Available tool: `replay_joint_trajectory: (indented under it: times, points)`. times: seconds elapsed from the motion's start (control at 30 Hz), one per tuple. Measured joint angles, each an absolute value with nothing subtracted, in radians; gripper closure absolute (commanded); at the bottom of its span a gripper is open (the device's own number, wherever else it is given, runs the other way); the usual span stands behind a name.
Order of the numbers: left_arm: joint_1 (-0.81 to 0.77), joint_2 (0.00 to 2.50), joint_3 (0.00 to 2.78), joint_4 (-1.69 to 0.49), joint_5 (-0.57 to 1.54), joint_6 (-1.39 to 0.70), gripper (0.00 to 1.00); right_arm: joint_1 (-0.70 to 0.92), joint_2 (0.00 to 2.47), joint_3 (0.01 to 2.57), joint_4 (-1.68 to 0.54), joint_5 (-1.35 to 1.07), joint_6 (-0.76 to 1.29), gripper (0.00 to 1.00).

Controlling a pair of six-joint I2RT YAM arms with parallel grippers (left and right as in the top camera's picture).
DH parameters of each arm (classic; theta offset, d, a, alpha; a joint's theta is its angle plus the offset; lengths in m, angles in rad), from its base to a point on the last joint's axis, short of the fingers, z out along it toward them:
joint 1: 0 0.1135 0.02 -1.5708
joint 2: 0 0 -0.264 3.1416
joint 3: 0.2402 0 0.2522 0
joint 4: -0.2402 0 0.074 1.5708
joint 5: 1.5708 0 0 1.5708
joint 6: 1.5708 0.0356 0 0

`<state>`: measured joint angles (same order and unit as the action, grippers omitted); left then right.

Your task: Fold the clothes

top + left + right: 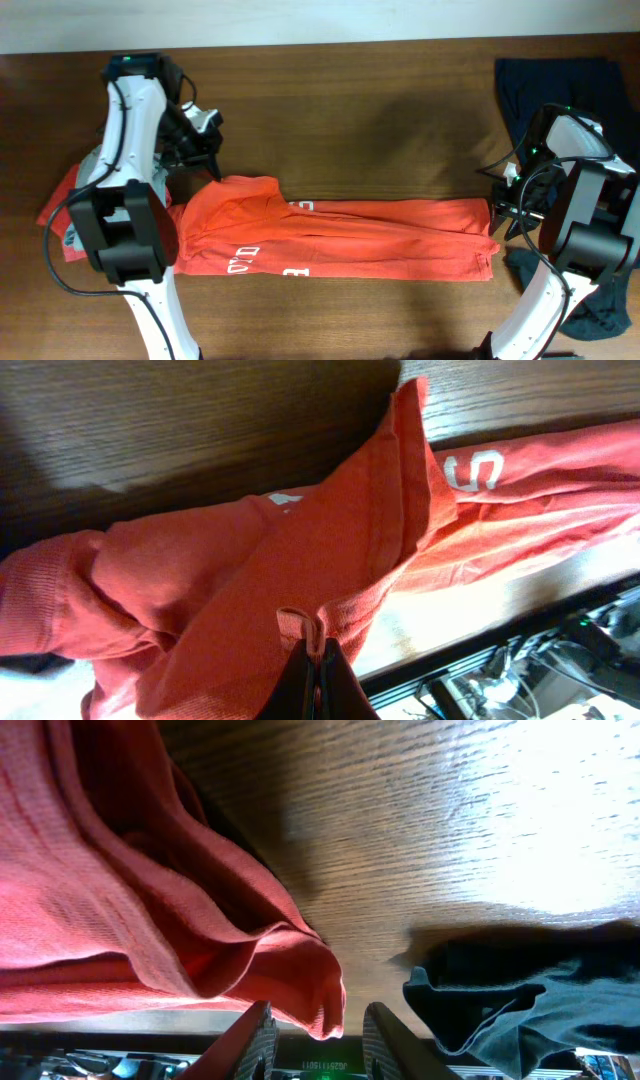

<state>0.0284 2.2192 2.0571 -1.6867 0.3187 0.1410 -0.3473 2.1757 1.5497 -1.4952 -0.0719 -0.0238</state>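
Note:
The clothes, one orange-red T-shirt [340, 235] with white lettering, lie as a long strip across the middle of the table. My left gripper [211, 162] is at the strip's upper left corner. In the left wrist view the left gripper [316, 658] is shut on a small fold of the orange fabric [330, 550], which rises toward it. My right gripper [503, 210] is at the strip's right end. In the right wrist view the right gripper [322, 1038] stands open, and a corner of the shirt [318, 990] hangs loose between its fingers [256, 1042], ungripped.
A dark navy garment [555, 85] lies at the back right. Another dark blue-grey cloth [590, 300] lies at the front right, just right of the open fingers [520, 985]. Light grey cloth [75, 235] peeks out beside the left arm's base.

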Motion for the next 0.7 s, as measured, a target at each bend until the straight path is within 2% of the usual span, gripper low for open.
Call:
replay_joint_trajectory:
  times: [0.2, 0.4, 0.7]
  points:
    - [-0.056, 2.116, 1.996, -1.682, 0.252, 0.110, 1.00, -0.347, 2.176, 1.550, -1.498, -0.072, -0.023, 0.66]
    - [-0.098, 1.927, 1.798, -1.649, 0.227, 0.101, 1.00, -0.347, 2.176, 1.550, -1.499, -0.072, -0.023, 0.66]
    - [-0.095, 1.907, 1.512, -1.499, 0.103, 0.009, 1.00, -0.347, 2.176, 1.550, -1.499, -0.072, -0.024, 0.66]
